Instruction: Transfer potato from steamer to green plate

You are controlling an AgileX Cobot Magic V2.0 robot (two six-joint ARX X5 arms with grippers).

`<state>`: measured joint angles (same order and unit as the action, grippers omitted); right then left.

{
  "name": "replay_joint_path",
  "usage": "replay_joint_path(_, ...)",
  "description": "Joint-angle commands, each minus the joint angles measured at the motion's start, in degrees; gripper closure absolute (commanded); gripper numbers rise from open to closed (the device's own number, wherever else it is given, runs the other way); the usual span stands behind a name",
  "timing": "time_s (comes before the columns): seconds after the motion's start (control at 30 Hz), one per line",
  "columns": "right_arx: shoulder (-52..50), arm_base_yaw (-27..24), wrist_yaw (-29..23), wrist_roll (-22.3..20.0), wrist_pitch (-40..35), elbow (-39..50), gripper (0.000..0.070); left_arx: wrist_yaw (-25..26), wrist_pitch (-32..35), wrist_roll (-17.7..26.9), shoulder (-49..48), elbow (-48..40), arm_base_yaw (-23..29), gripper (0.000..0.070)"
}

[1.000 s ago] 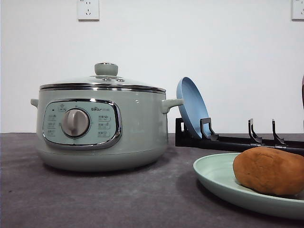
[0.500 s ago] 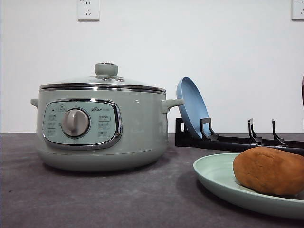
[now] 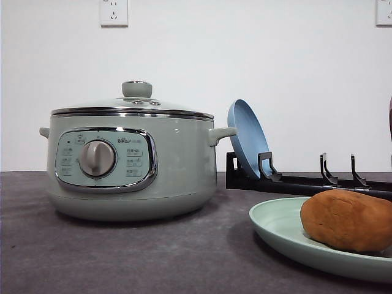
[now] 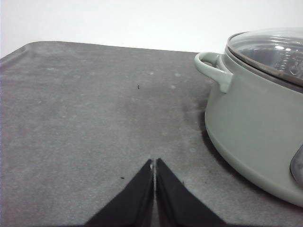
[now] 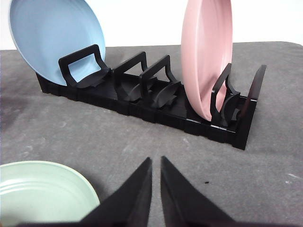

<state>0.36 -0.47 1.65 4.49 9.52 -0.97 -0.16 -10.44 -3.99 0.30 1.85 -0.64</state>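
Front view: potato (image 3: 348, 219) and green plate (image 3: 278, 229) both ran off the right edge. Dish rack (image 3: 306, 182) was cut at the right too; a dark sliver at that edge (image 3: 390, 122) was too thin to identify. Steamer (image 3: 131, 162) panel labels were too small to read, and its contents couldn't be made out through the lid. Blue plate (image 3: 246, 138) was partly hidden behind the steamer's handle and the rack. Left wrist view: steamer (image 4: 255, 118) cropped at the right, dial just a blurred grey edge (image 4: 297, 165). Right wrist view: blue plate (image 5: 52, 38) and pink plate (image 5: 208, 52) were cut off at the top, green plate (image 5: 42, 189) at the bottom corner.
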Motion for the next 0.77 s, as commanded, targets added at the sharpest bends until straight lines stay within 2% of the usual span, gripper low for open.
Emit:
replay_joint_path(0.0,-0.2,0.0,-0.2,-0.4,-0.8,0.3,0.0677,-0.3,-0.4,0.3,-0.1,-1.2,-0.1,0.0700)
replay_joint_path(0.73,-0.2,0.0,-0.2,-0.4,-0.8,0.3,0.0677,-0.3,-0.4,0.3,-0.1,-1.2,-0.1,0.0700)
